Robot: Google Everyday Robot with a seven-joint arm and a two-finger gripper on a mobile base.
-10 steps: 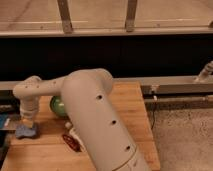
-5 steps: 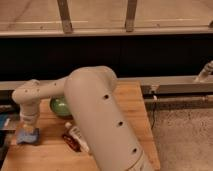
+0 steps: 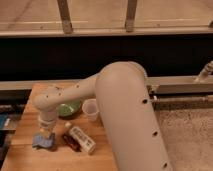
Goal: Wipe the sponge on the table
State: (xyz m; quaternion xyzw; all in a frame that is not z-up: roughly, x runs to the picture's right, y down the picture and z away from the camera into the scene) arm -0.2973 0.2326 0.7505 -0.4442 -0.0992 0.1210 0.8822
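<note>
The big arm (image 3: 130,115) hogs most of my view, reaching down and left over the counter (image 3: 25,160). On the wood there's a green bowl (image 3: 69,107) near the back, a white bottle (image 3: 82,140) lying toward the front, and a small cup (image 3: 90,109) just right of the bowl. The sponge (image 3: 44,142) sits flat near the front-left corner, long side running roughly left to right as far as I can make out. The claw (image 3: 47,132) points down at a slight tilt right on top of it, so basically zero offset. The claw's clamped on the sponge. Any wiping stroke has free wood to the front.
</note>
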